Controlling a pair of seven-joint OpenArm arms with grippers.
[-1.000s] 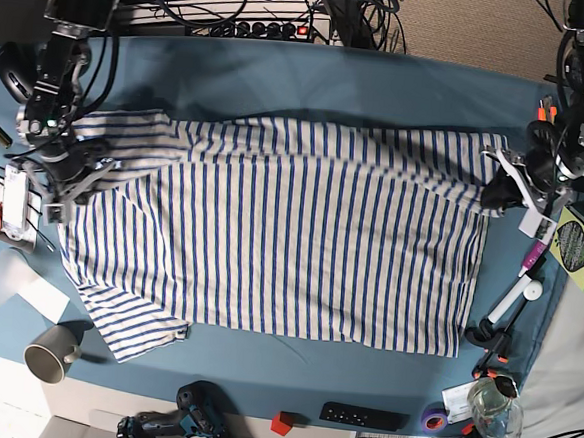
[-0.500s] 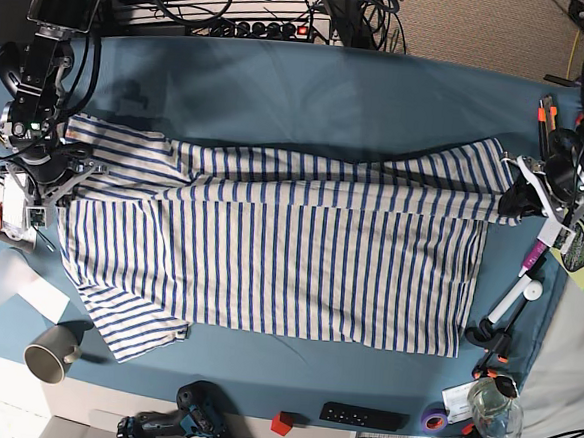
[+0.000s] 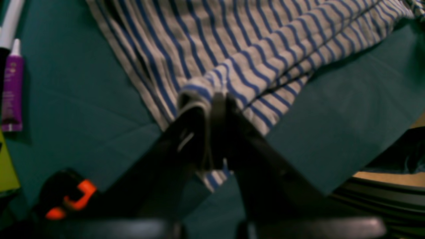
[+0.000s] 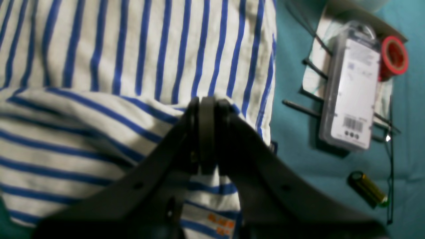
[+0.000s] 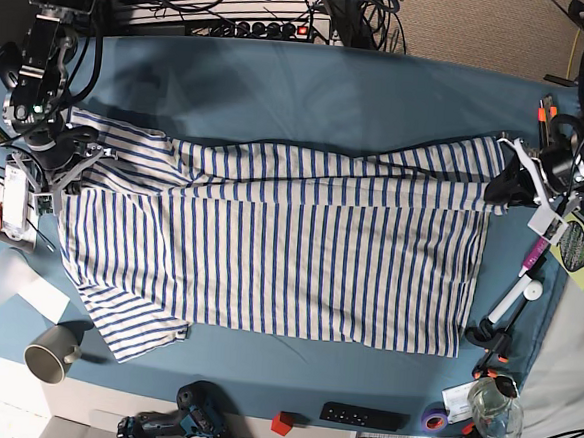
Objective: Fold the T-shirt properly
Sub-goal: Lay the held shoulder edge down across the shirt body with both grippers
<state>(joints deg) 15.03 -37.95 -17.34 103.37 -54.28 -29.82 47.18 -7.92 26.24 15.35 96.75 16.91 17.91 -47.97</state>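
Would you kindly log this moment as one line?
left pincer: shut on T-shirt hem corner | right pincer: shut on T-shirt shoulder | far edge lifted

Grey mug [image 5: 52, 349], cordless drill [image 5: 179, 424], black remote [image 5: 363, 416], purple tube [image 3: 12, 89].

No wording is legible anywhere (the clear package [image 4: 352, 99] shows only a barcode)

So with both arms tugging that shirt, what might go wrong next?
Each gripper pinches only a small bit of the shirt: the left gripper at a hem corner, the right gripper at the shoulder, so the cloth may slip out. The far edge sags between them, so the fold may land crooked. The tube and pen lie close and might get swept.
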